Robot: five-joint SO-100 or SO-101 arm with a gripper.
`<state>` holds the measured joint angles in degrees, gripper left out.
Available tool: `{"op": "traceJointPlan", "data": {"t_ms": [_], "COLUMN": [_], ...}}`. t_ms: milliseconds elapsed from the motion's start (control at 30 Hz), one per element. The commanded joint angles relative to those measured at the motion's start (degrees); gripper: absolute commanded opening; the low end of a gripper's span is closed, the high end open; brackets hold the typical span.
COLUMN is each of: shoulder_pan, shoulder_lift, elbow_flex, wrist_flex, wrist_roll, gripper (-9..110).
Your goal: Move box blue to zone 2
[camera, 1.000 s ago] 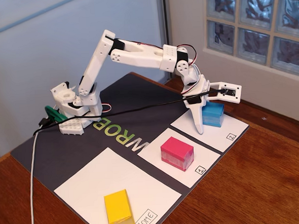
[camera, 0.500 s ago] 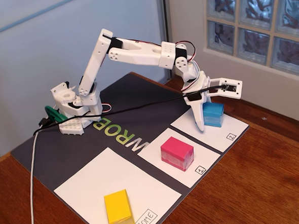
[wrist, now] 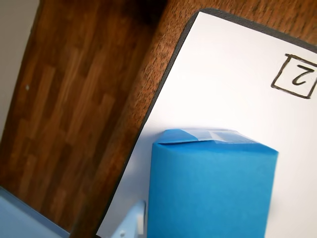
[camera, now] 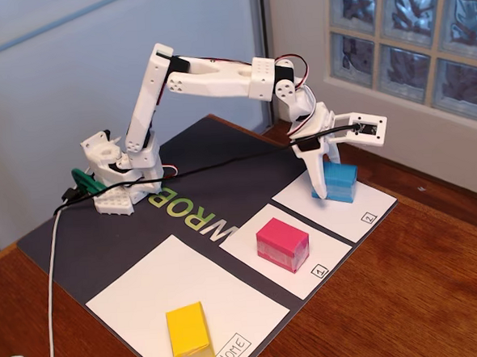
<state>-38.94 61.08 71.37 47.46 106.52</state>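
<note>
We see the box blue (camera: 337, 181) resting on zone 2 (camera: 362, 213) at right of frame, near the sheet's far edge. Our gripper (camera: 330, 191) hangs spread wide over it, gripping nothing. The cyan block shows a paler band below.

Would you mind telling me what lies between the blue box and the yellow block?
In the fixed view, the pink block sits between the blue box and yellow block.
</note>
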Motion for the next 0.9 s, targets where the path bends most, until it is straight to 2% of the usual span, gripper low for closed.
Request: {"op": "traceJointPlan", "data": {"t_ms": [0, 467, 867], "shoulder_pan": [-0.2, 0.4, -0.3], "shoulder_lift": [5.4, 8.5, 11.8], "elbow_flex": [-0.4, -0.4, 0.9], "wrist_flex": [1.0, 3.9, 5.7], "wrist_roll": [0.7, 0.6, 1.8], "gripper": [46, 45, 34]}}
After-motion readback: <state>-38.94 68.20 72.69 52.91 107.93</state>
